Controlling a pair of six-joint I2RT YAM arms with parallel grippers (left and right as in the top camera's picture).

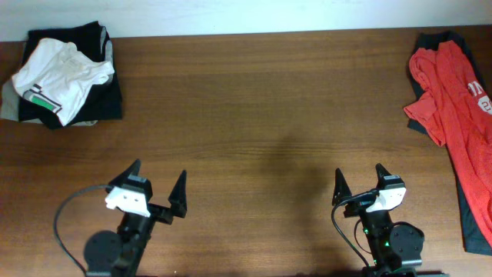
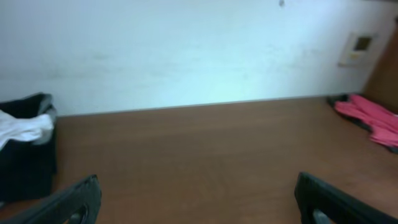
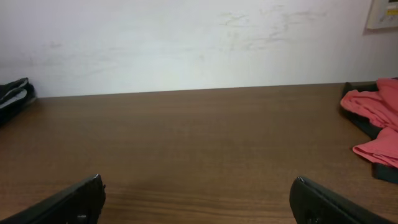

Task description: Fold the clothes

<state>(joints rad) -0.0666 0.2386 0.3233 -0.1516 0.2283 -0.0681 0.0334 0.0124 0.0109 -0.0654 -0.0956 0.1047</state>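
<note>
Left gripper (image 1: 160, 167) and right gripper (image 1: 358, 169) are spread open, empty. The white T-shirt (image 1: 61, 77) is bundled loosely on a dark stack (image 1: 109, 104); its fold could be undone if nudged.

Dark wood-grain table (image 1: 254, 115); white wall (image 3: 155, 43) at 12 o'clock (faint scuffs), small panel (image 2: 359, 45) toward 2 o'clock. Even light.

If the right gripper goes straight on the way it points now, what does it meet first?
The way looks free: only bare table lies ahead of the right gripper, up to the wall. The red shirt lies off to its right.
</note>
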